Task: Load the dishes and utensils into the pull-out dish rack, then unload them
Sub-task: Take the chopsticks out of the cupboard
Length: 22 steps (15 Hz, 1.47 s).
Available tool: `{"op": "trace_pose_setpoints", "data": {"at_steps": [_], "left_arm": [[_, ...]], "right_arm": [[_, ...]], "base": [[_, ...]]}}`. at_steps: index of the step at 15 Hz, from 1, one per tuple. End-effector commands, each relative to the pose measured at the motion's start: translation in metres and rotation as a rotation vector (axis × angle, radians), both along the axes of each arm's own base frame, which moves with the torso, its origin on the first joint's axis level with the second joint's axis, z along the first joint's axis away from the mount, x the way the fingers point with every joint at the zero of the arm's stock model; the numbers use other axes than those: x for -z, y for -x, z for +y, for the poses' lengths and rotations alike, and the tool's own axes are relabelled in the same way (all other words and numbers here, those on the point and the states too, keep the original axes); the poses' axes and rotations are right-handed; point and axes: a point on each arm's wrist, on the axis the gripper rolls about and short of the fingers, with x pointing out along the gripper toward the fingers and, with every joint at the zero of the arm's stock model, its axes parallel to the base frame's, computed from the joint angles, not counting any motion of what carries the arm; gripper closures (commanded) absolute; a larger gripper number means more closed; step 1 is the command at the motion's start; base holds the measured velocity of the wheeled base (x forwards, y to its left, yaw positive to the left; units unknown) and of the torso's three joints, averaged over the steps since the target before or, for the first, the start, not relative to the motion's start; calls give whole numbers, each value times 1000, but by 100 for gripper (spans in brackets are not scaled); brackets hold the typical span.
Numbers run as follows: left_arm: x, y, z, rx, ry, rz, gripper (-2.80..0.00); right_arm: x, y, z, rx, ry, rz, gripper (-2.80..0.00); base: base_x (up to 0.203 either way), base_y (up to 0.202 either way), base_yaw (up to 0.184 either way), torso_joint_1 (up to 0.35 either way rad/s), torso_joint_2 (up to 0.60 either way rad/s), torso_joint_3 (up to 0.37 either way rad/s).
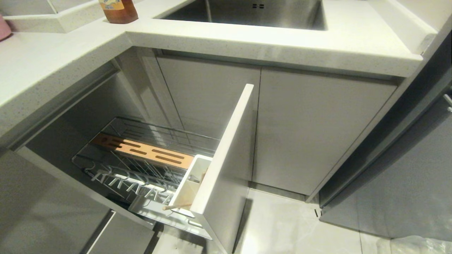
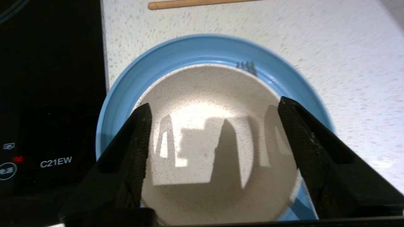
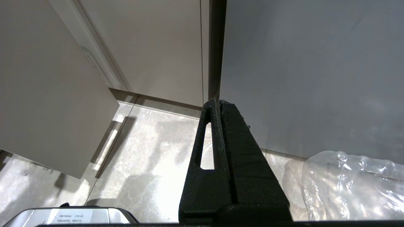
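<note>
Hovering over the cream bowl [image 2: 217, 142], which sits inside the blue plate [image 2: 202, 50] on the speckled worktop [image 2: 347, 63], the left gripper [image 2: 214, 135] has its fingers [image 2: 139, 142] spread wide, one to each side of the bowl's hollow, and they hold nothing. Judged from this, the bowl has been set back on the worktop as part of unloading. To finish the step well, the arm should rise straight up so neither finger catches the bowl's rim and drags it across the plate. One chopstick [image 2: 195, 3] lies on the worktop at the top edge of the left wrist view, apart from the plate; a black cooktop [image 2: 50, 94] fills the left side. In the head view, the pull-out rack [image 1: 141, 169] stands open at lower left, without plate or bowl; a chopstick [image 1: 176, 206] pokes out of its white utensil box [image 1: 192, 176] beside the front panel [image 1: 226, 158]. Cabinet doors [image 1: 317, 130] fill the centre, with a sink [image 1: 247, 14] above. The right gripper [image 3: 219, 104] hangs parked above the tiled floor [image 3: 142, 151], its fingers pressed together on nothing, near a clear plastic bag [image 3: 347, 183].
</note>
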Motion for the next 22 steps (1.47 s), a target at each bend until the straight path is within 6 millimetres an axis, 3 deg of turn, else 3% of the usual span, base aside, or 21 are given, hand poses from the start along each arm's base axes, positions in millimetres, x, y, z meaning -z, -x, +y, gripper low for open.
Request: {"op": "trace_pose_setpoints", "data": {"at_steps": [1,2,7,10,13,15,19,22], "left_arm": [[-10,16,-13,1,-36,-47,-280],[-14,23,-19,6,-54,-70,0],[-45,59,-61,183,-150,-246,0],[-55,79,-84,464,-109,-381,0],[-52,87,-95,773,-5,-432,0],[-38,62,-105,905,62,-310,0],[22,-5,-146,1138,228,333,0],[58,-40,-166,1162,339,690,0]], "right_arm": [[0,0,0,1,0,1,0],[0,0,0,1,0,1,0],[0,0,0,1,0,1,0],[0,0,0,1,0,1,0],[0,0,0,1,0,1,0],[0,0,0,1,0,1,0],[0,0,0,1,0,1,0],[0,0,0,1,0,1,0]], "base": [[0,0,0,0,0,0],[0,0,0,0,0,0],[0,0,0,0,0,0],[0,0,0,0,0,0],[0,0,0,0,0,0],[0,0,0,0,0,0],[0,0,0,0,0,0],[0,0,0,0,0,0]]}}
